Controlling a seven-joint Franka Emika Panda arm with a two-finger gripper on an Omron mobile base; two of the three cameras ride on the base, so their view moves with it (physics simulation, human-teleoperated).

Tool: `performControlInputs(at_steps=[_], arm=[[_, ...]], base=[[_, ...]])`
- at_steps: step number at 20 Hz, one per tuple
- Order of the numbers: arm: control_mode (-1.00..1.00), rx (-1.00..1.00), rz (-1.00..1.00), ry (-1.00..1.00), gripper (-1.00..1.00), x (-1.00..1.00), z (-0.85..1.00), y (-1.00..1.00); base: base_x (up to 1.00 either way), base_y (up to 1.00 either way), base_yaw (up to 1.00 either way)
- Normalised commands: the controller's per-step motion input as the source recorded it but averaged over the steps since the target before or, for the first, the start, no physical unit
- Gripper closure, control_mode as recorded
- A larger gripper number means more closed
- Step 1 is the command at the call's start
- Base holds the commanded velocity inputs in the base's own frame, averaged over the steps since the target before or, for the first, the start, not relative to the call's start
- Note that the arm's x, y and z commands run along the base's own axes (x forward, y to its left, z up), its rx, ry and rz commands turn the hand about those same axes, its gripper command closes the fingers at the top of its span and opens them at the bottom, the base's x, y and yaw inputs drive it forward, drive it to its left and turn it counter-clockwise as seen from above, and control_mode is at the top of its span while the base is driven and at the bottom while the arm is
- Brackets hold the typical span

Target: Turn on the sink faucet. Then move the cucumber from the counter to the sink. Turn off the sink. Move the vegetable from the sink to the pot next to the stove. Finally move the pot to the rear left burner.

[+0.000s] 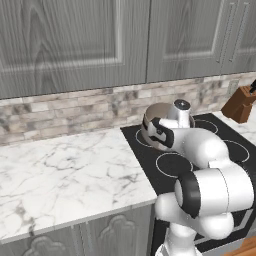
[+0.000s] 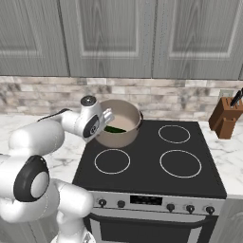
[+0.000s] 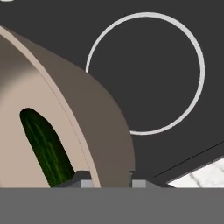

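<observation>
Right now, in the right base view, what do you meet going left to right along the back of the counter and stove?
Marble counter → gripper at the pot's rim → pot with the cucumber inside → rear right burner ring → knife block.

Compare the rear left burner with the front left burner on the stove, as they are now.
The rear left burner bears the pot, which covers most of its ring; the front left burner is bare, its whole white ring showing. The tool straddles the pot's rim over the rear one, with the cucumber inside; nothing touches the front one. Both are thin white rings on the black cooktop.
</observation>
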Motion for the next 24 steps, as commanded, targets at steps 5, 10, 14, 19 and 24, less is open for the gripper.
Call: performControlInputs(at_steps=[5,10,14,19,24], arm=[[-1.00,0.00,0.00,0.00,1.00,0.26,-0.03,-0.03],[-1.00,0.00,0.01,0.00,1.00,0.25,-0.04,0.00],[-1.00,0.00,0.02,0.00,1.00,0.20,-0.06,-0.01],[-1.00,0.00,0.03,0.00,1.00,0.19,-0.05,0.00],[-1.00,0.00,0.04,0.00,1.00,0.14,-0.06,0.00]], base=[[0.00,0.00,0.00],[0.00,0.00,0.00],[0.00,0.00,0.00],[0.00,0.00,0.00],[0.00,0.00,0.00]])
